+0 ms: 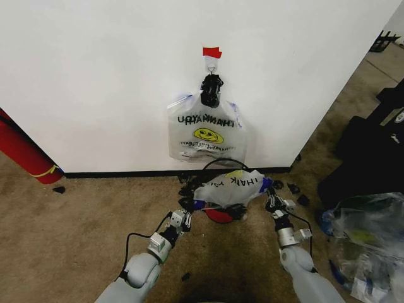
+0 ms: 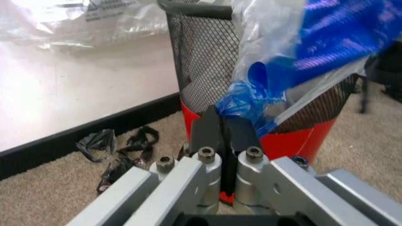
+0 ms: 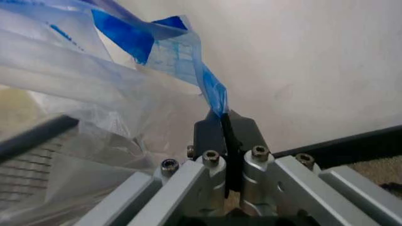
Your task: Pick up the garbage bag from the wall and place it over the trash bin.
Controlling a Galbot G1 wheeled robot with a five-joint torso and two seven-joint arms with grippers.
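Note:
The garbage bag, thin and whitish with THANK YOU lettering and blue trim, is stretched across the top of the trash bin at the foot of the wall. My left gripper is shut on the bag's blue edge at the bin's left side. The right gripper is shut on the blue edge at the right side. In the left wrist view the gripper pinches crumpled blue trim beside the black mesh bin. In the right wrist view the gripper clamps a blue strip of the bag.
A flat bundle of like bags hangs from a black clip under red tape. A red cylinder leans at the left. A big clear sack and dark gear crowd the right. Black scraps lie by the baseboard.

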